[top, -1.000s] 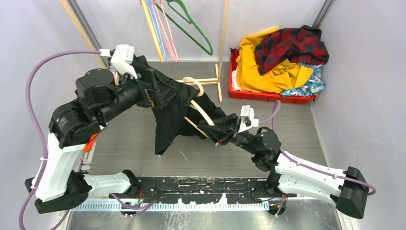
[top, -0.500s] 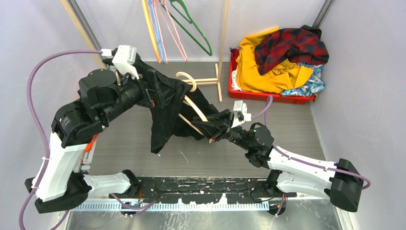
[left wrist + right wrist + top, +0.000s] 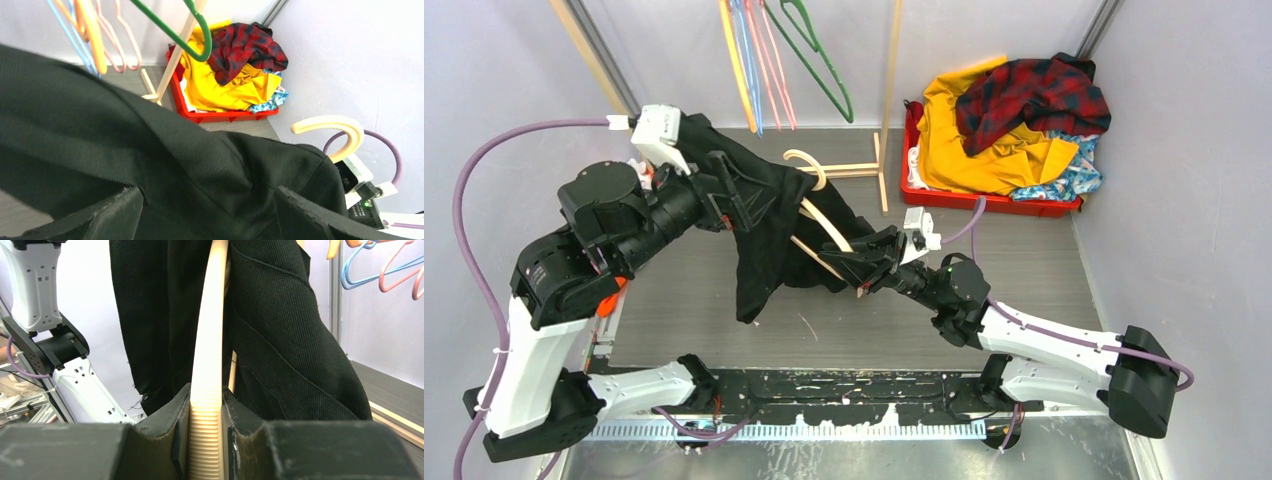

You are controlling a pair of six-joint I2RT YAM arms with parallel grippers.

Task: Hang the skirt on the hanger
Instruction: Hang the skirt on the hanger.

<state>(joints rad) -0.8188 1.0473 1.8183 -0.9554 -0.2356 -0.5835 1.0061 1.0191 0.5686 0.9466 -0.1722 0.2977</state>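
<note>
The skirt, blue with flowers, lies in the red bin under a yellow garment; the left wrist view shows the skirt there too. A cream hanger is raised over the table with a black garment draped on it. My right gripper is shut on the hanger's ribbed arm, as my right gripper shows close up. My left gripper reaches into the black garment. Its jaws stand wide apart, cloth lying across my left gripper. The hanger's hook pokes out beside it.
The red bin at the back right holds yellow and plaid clothes. A wooden rack at the back carries coloured hangers and a green hanger. Grey walls close in on both sides.
Both arms have shifted left with the hanger and the black garment. The right arm moved only a little. Both grips look unchanged.
</note>
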